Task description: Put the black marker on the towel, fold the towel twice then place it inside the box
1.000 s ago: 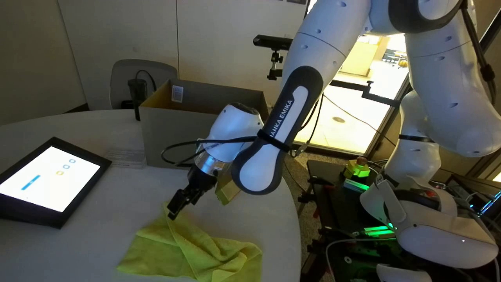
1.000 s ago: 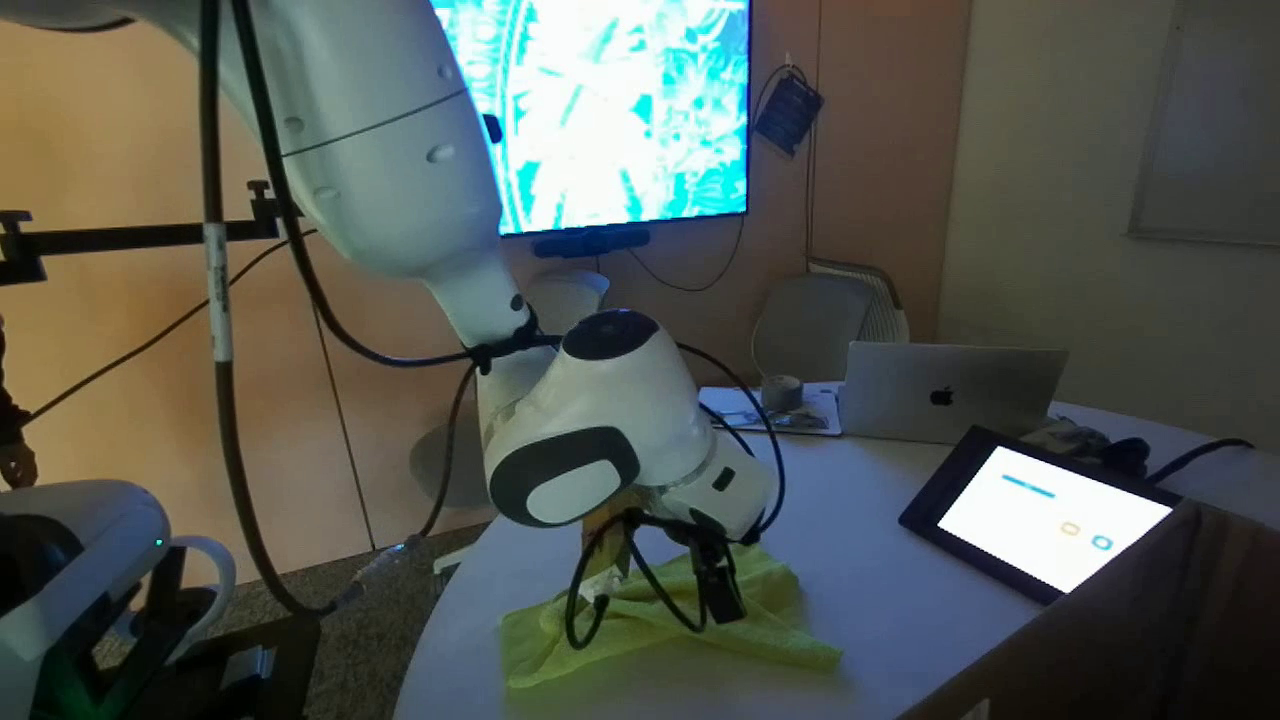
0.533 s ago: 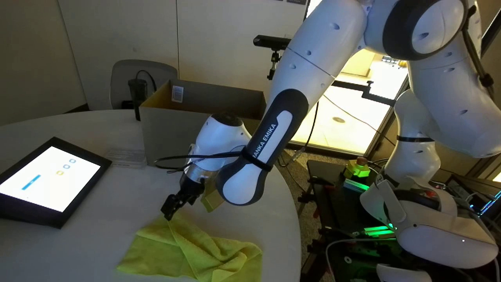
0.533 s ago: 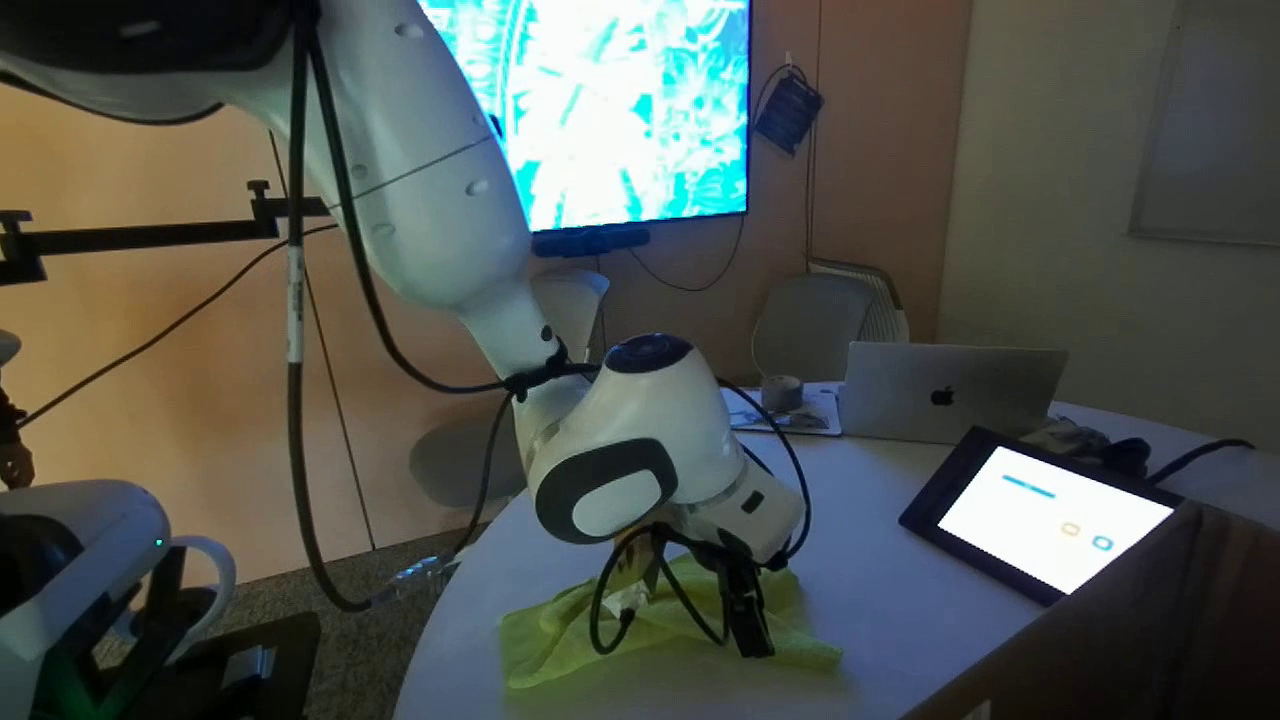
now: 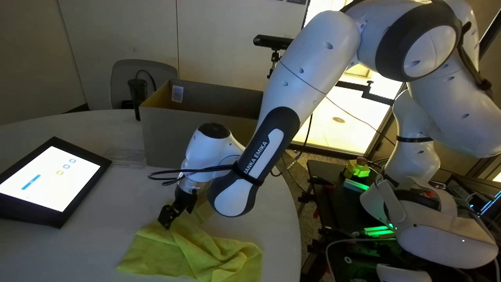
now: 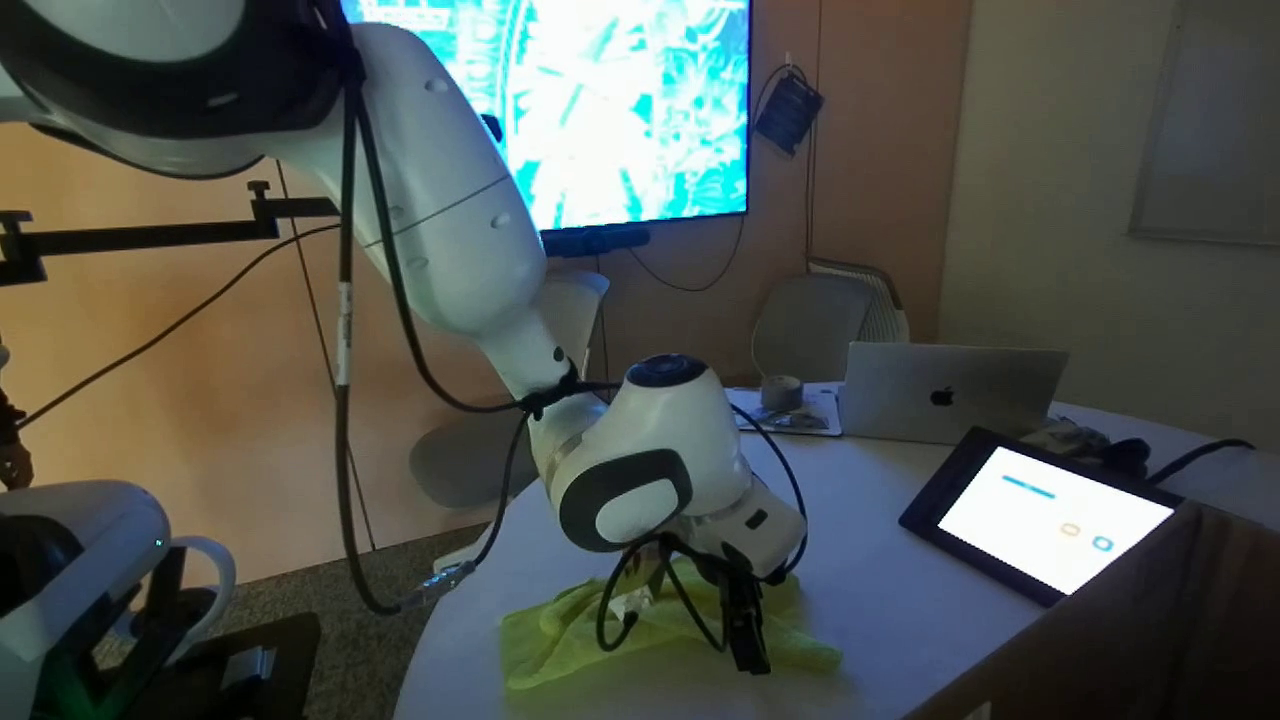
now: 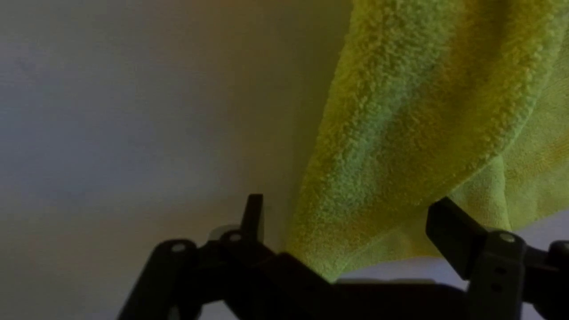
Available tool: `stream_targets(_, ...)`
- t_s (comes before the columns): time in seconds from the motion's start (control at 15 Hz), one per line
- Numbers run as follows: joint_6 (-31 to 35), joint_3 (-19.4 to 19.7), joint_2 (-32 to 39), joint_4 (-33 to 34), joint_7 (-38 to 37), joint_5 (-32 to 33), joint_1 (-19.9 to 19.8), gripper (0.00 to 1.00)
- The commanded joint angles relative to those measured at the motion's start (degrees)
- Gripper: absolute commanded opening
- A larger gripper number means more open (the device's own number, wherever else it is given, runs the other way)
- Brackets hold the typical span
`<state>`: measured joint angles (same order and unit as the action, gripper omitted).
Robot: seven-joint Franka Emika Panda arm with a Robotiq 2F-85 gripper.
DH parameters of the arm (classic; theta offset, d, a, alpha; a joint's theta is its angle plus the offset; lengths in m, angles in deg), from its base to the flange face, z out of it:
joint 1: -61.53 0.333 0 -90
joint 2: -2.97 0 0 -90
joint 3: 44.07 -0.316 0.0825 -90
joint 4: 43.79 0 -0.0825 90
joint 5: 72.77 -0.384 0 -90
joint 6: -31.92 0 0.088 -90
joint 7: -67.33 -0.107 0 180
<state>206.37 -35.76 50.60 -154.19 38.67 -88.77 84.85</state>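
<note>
A smooth white table (image 5: pixel 94 243) with a rounded edge stands in a dim room with pale panelled walls (image 5: pixel 121 35). In an exterior view, a large display (image 6: pixel 630 110) glows cyan and white on the wall, and a silver laptop (image 6: pixel 950 395) stands with its lid raised near a grey chair (image 6: pixel 815 320). In both exterior views, a black, sloping tablet (image 5: pixel 51 176) with a bright white screen rests on the table. The large rectangular brown cardboard box (image 5: pixel 168 137) has flat sides, an open top and a white label (image 5: pixel 177 94) on an inner wall. The yellow-green cloth towel (image 5: pixel 152 254), soft and short-piled, lies rumpled on the table apart from the box, its folds overlapping in rounded ridges. The black two-fingered gripper (image 7: pixel 349 204), carried by a white robot arm (image 5: pixel 309 74), points down at the towel edge on the box's side. Its fingers (image 7: pixel 458 235) are spread and released: in the wrist view, a tapering corner of the towel shows between them, one fingertip over bare table and the opposite one over cloth. In the dim light, contact between fingertips and towel cannot be judged.
</note>
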Motion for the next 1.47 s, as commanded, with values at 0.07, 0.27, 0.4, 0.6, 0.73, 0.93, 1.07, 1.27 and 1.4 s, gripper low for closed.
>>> stream_targets(0.07, -2.22, 1.48, 2.16, 3.15, -2.37, 0.12, 0.96, 0.53)
stream_targets(0.27, -3.01, 1.87, 2.0, 3.11, -2.77, 0.35, 0.95, 0.32)
stream_targets(0.4, -3.2, 1.82, 1.78, 3.11, -2.87, 0.39, 0.79, 0.23)
stream_targets(0.6, -3.09, 1.37, 1.29, 3.11, -2.77, 0.39, 0.58, 0.19)
stream_targets(0.73, -2.51, 1.09, 0.56, 2.53, -2.4, 0.5, 0.59, 0.12)
stream_targets(0.93, -1.13, 0.66, -1.31, 1.08, -1.7, 0.8, 1.08, 0.09)
stream_targets(1.07, -0.21, 0.39, -2.42, 0.22, -1.23, 0.98, 1.51, 0.09)
stream_targets(1.27, 1.77, 0.06, -4.07, -0.99, -0.66, 1.12, 2.48, 0.09)
stream_targets(1.4, 3.33, -0.61, -5.01, -1.56, 0.0, 1.16, 3.01, 0.09)
